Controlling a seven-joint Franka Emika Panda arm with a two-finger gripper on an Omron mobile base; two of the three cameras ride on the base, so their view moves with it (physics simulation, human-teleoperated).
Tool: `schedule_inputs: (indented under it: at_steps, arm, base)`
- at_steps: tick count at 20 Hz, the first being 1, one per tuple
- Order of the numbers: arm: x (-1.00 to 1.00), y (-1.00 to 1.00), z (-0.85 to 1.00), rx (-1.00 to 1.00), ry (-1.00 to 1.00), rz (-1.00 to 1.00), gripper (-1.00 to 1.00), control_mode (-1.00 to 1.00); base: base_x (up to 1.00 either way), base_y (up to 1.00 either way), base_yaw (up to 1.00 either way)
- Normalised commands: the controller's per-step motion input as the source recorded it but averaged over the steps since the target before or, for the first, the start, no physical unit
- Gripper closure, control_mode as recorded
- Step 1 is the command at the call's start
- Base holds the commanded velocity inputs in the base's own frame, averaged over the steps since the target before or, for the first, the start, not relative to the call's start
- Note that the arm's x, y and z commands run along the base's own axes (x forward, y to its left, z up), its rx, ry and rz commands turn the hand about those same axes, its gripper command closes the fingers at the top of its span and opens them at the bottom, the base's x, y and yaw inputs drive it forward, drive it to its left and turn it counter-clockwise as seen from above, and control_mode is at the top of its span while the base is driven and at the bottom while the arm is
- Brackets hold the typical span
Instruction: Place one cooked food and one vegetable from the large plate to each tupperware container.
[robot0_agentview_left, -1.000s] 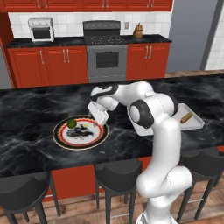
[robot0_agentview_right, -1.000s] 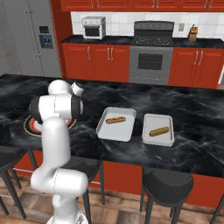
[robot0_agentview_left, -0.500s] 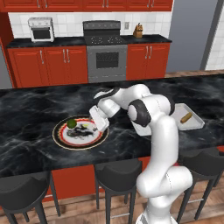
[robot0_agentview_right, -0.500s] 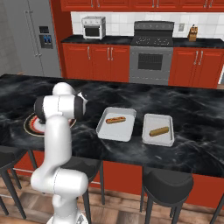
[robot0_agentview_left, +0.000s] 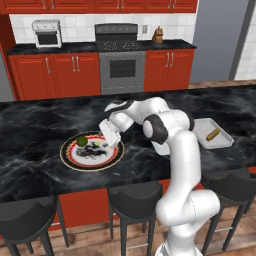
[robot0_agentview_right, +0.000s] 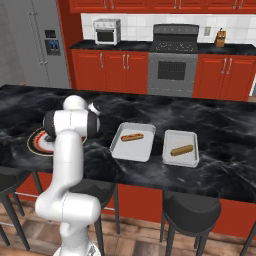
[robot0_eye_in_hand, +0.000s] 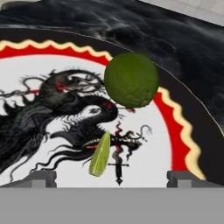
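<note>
While my two-finger gripper (robot0_eye_in_hand: 111, 177) hangs wide open over the big dragon-print plate (robot0_eye_in_hand: 183, 131), the slim green pod (robot0_eye_in_hand: 100, 154) lies lengthwise beyond its tips.

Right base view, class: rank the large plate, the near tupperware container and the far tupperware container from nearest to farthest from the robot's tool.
1. The large plate, at the left of the counter: the tool hangs open right above it.
2. The near tupperware container, mid-counter, holding a hot dog.
3. The far tupperware container, farthest right, holding a browned roll.
</note>
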Motion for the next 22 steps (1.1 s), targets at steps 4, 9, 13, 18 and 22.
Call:
schedule_inputs:
  at_steps: [4, 9, 13, 18, 22]
  arm:
    - [0.00, 0.12, -0.16, 0.04, 0.13, 0.02, -1.00, -1.00]
    - [0.00, 0.07, -0.10, 0.02, 0.08, 0.03, -1.00, -1.00]
    - [-0.03, 0.11, -0.06, 0.00, -0.01, 0.03, -1.00, -1.00]
    - [-0.22, 0.05, 0.00, 0.00, -0.21, 0.02, -1.00, -1.00]
    - [-0.07, 0.00, 0.00, 0.00, -0.08, 0.00, -1.00, -1.00]
  base:
    - [0.00, 0.00, 0.00]
    - [0.00, 0.00, 0.00]
    - [0.00, 0.00, 0.00]
    - [0.00, 0.00, 0.00]
    - [0.00, 0.00, 0.00]
